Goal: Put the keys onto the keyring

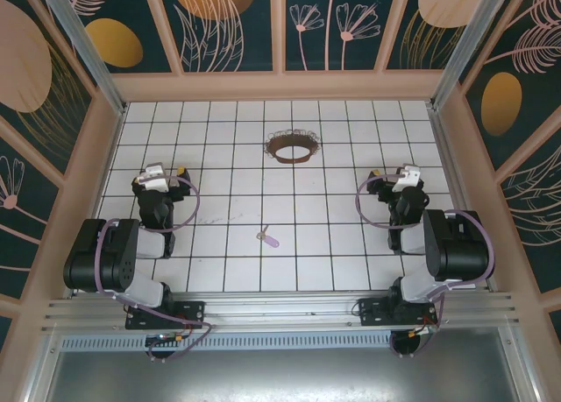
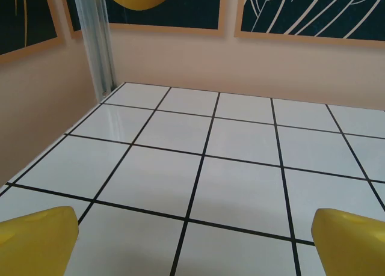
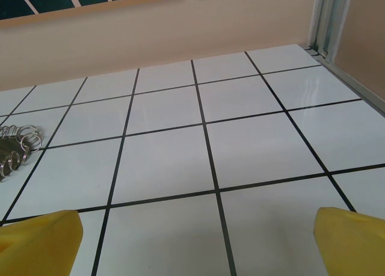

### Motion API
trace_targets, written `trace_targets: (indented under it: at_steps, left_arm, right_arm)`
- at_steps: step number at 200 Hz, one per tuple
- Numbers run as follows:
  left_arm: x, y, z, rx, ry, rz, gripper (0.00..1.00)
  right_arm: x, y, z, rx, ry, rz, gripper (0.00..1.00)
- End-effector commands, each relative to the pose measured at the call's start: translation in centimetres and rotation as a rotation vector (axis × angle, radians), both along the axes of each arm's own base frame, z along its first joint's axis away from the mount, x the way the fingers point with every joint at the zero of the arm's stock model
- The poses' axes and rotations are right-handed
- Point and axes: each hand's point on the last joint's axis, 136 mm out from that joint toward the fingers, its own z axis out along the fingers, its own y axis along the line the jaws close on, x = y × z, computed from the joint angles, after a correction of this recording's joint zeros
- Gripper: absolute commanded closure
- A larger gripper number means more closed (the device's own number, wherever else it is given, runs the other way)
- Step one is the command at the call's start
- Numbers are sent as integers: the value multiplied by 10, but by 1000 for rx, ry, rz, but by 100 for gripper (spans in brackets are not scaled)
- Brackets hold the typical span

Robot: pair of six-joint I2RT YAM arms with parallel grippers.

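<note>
White tiled counter (image 1: 351, 262) carries the key (image 1: 266, 237) near the front middle, probably light and slippery, best pinched by its lilac head, keyring (image 1: 292, 145) well behind it, left fingers (image 2: 36, 243) and right fingers (image 3: 36, 243) spread apart.

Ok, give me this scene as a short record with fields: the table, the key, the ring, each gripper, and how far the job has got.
table: white tiles, dark lines
key: lilac head, lying loose near the front middle
keyring: brown, flat on the table toward the back, apart from the key
left gripper: open, holding nothing
right gripper: open, holding nothing
task state: key not yet on the keyring
</note>
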Motion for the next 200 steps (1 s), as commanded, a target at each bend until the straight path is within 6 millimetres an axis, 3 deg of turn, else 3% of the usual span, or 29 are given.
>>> trace_targets:
  at_steps: [1,143,200]
  left_arm:
    - [-1,2,8,-11,-35,11,1]
    - [-1,2,10,-12,-41,9,1]
    - [16,13,22,-24,49,77,2]
  right_arm:
    - [3,-4,15,-4,-56,-13,1]
    - [3,-4,16,1,-58,-17,1]
    - [21,-24,43,33,21,-132,1]
